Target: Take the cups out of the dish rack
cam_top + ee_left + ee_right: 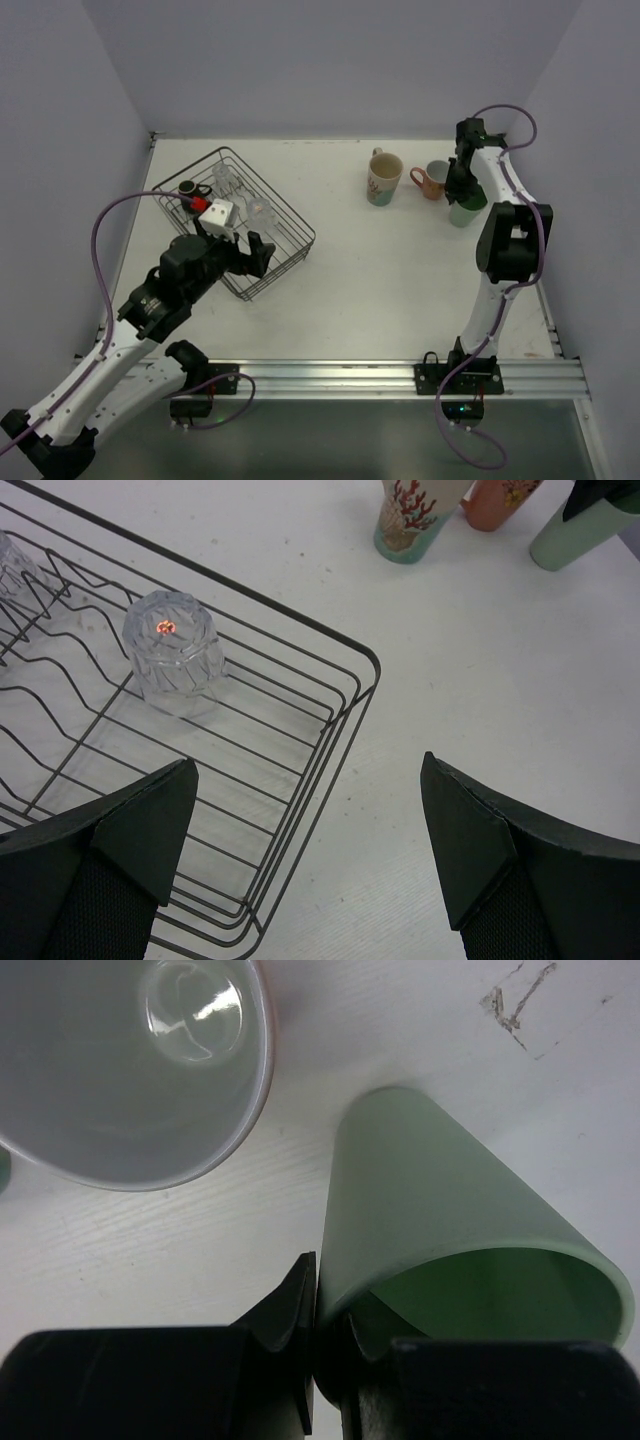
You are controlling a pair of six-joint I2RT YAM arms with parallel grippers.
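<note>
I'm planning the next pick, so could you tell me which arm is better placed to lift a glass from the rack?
Probably left: the left fingers are open over the dish rack corner, near a clear glass. The right fingers are across the table, shut on the pale green cup.

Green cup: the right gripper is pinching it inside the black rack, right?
No. The right gripper pinches the green cup, but out by the pink mug, far from the rack. The top view shows it.
</note>
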